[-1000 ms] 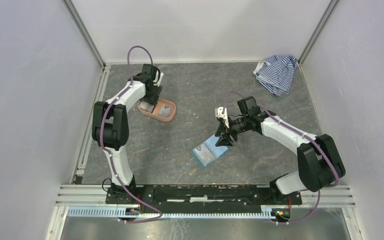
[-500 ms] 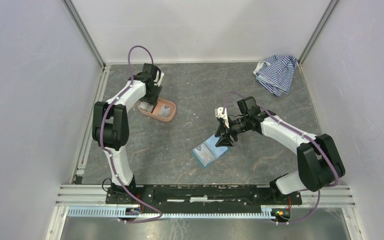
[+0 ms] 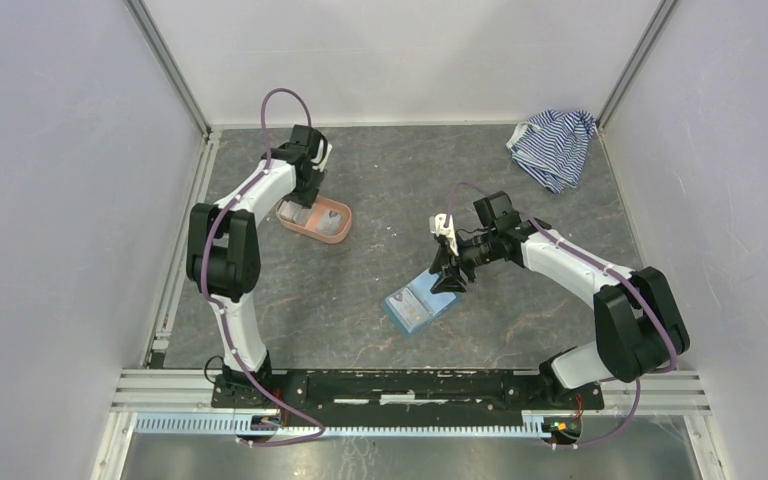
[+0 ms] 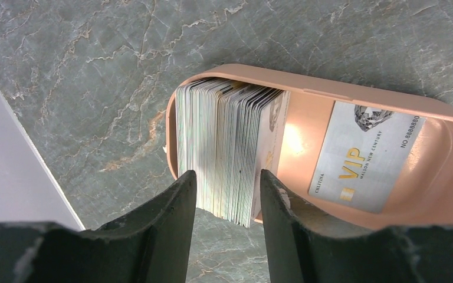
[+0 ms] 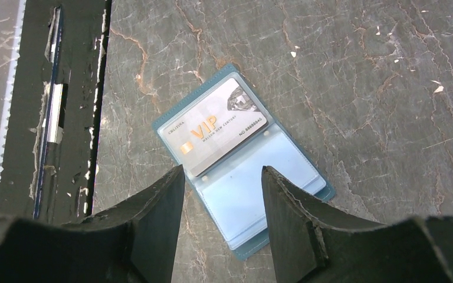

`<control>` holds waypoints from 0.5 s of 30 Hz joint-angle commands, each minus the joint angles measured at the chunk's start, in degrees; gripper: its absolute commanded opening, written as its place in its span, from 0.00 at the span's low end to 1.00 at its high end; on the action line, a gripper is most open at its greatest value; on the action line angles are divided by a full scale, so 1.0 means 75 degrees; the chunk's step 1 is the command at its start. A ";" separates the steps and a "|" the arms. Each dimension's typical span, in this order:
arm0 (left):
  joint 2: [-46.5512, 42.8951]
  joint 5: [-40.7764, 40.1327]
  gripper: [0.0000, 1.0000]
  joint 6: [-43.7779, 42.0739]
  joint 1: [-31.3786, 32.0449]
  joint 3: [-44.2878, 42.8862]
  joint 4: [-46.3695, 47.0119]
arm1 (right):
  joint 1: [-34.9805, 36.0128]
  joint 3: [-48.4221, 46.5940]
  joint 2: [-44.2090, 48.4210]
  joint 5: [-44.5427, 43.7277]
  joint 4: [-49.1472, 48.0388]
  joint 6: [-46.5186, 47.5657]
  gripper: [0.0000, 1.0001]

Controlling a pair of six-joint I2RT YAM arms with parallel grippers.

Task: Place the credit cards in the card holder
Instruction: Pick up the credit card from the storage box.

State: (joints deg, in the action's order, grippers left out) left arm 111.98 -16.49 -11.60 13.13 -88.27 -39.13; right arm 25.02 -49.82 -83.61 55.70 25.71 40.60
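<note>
Lab test cell, white panel walls point(image 3: 50, 200)

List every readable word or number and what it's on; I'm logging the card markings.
"VIP": loose card lying in the tray.
"NO 888888", end unclear: same card.
"VIP": sleeved card in the card holder.
"MAISON NEW CENTURY", roughly: small print on both; the sleeved card's number is too small to be sure.
Stacked cards: nothing readable.
</note>
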 commanded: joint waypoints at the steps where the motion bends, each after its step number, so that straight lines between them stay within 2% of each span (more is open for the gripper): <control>1: -0.0265 -0.0064 0.51 0.0346 0.0031 -0.0155 -0.0086 | 0.0002 -0.0318 -0.0032 0.0237 0.0119 0.0222 0.57; 2: -0.0285 -0.0012 0.55 0.0363 0.0041 -0.0141 -0.0096 | -0.0001 -0.0318 -0.0034 0.0237 0.0132 0.0225 0.57; 4: -0.0367 0.0015 0.72 0.0390 0.0091 -0.0103 -0.0088 | -0.0003 -0.0318 -0.0031 0.0246 0.0140 0.0235 0.57; 5: -0.0397 -0.0017 0.76 0.0397 0.0134 -0.0112 -0.0090 | -0.0006 -0.0329 -0.0042 0.0249 0.0145 0.0235 0.57; 9: -0.0268 -0.0521 0.81 0.0329 0.0355 -0.0188 -0.0039 | -0.0006 -0.0399 -0.0127 0.0307 0.0291 0.0328 0.57; 10: -0.0205 -0.0706 0.84 0.0304 0.0403 -0.0152 0.0033 | -0.0001 -0.0411 -0.0132 0.0319 0.0331 0.0351 0.57; 11: -0.0151 -0.0873 0.94 0.0286 0.0432 -0.0099 0.0158 | 0.0002 -0.0423 -0.0137 0.0319 0.0350 0.0369 0.57; 12: -0.0129 -0.0995 0.99 0.0281 0.0459 -0.0049 0.0254 | 0.0002 -0.0423 -0.0138 0.0319 0.0356 0.0381 0.57; 15: -0.0148 -0.1218 1.00 0.0293 0.0465 0.0175 0.0601 | -0.0003 -0.0410 -0.0125 0.0319 0.0379 0.0409 0.57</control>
State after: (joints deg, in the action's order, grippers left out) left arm 111.98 -21.21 -10.17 16.27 -88.14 -38.57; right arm 25.02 -50.87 -84.31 56.47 27.88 41.98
